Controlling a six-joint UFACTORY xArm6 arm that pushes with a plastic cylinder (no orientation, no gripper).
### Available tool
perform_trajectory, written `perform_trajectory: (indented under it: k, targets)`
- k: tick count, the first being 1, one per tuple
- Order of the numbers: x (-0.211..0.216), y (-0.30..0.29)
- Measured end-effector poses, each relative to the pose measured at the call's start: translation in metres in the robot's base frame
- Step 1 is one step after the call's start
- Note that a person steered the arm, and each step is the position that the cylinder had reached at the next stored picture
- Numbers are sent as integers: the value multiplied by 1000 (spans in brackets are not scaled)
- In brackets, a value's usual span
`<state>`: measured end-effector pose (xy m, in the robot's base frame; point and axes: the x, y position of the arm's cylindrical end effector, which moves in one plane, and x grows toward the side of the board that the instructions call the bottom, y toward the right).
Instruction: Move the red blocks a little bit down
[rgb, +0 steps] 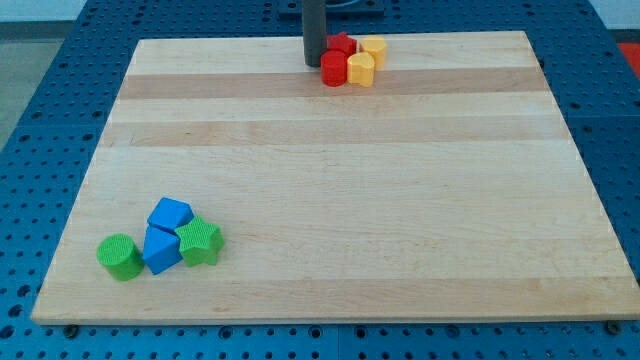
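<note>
Two red blocks sit near the board's top edge, touching each other: one (342, 45) higher up and one (334, 70) just below it. Two yellow blocks (373, 48) (361, 69) press against their right sides. My dark rod comes down from the view's top, and my tip (313, 64) stands on the board just left of the red blocks, close to or touching the lower red one.
At the bottom left lies a second cluster: a green cylinder (120, 257), two blue blocks (170, 215) (161, 250) and a green star-shaped block (200, 241). The wooden board (340, 200) lies on a blue perforated table.
</note>
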<state>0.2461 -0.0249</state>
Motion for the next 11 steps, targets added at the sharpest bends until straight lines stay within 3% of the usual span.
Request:
perform_trajectory:
  k: [3, 5, 9, 11]
  targets:
    - [-11, -28]
    - [-54, -29]
    - [-51, 53]
    - [-23, 46]
